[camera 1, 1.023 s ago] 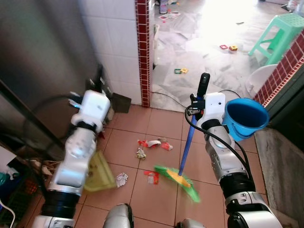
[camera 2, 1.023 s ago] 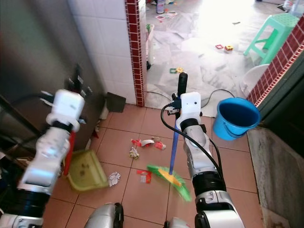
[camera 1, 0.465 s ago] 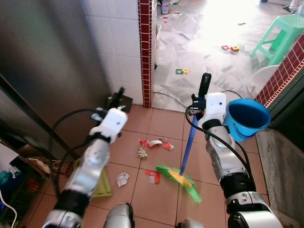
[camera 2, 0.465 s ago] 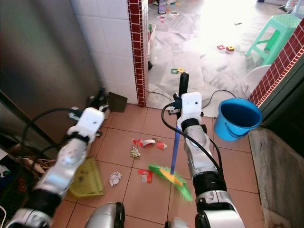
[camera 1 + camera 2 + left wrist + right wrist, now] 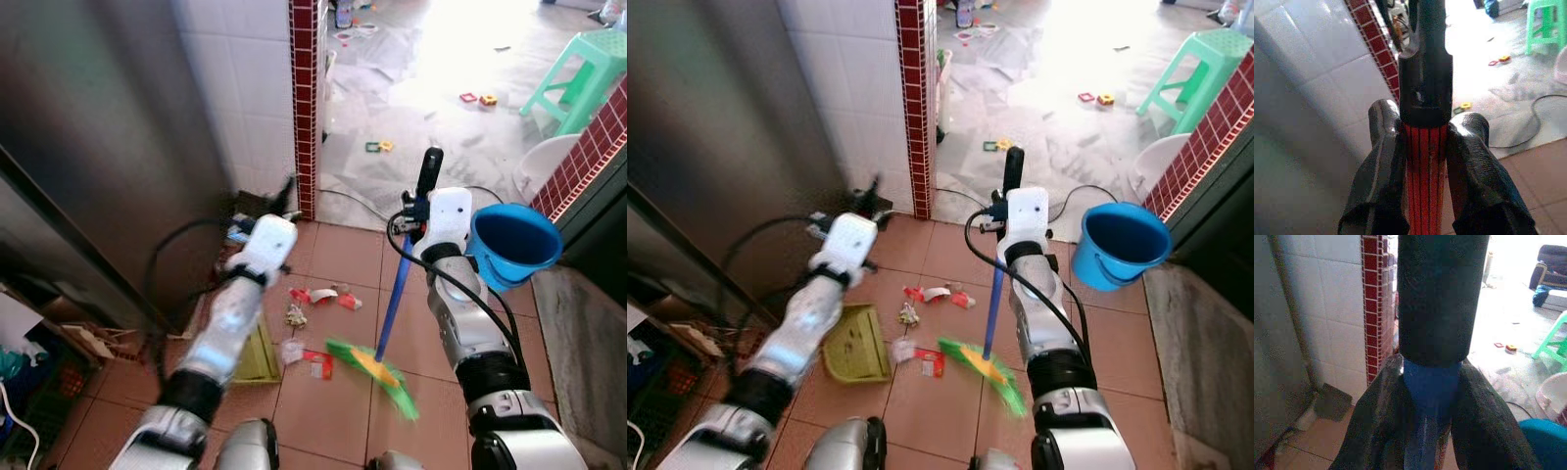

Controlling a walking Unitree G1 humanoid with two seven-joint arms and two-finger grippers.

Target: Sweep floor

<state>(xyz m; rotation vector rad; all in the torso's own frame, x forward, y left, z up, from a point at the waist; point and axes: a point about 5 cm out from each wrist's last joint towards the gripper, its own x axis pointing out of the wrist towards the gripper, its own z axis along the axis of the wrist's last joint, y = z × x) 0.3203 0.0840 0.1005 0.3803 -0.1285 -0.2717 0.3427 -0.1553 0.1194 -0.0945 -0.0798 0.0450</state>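
Observation:
My right gripper is shut on the broom's blue handle, just under its black grip. The green and yellow bristles rest on the terracotta tiles. My left gripper is shut on the red, black-tipped dustpan handle. The yellow-green dustpan stands on the floor below it. Litter lies between pan and broom: red and white scraps, a crumpled ball, white paper touching the pan's edge, and a red wrapper.
A blue bucket stands just right of my right arm, beside a red-tiled ledge. A red brick column and steel panel close the left. A cable, toys and a green stool lie beyond.
My left arm has swung right and carried the dustpan across the tiles up to the white paper. The broom and right arm have barely moved.

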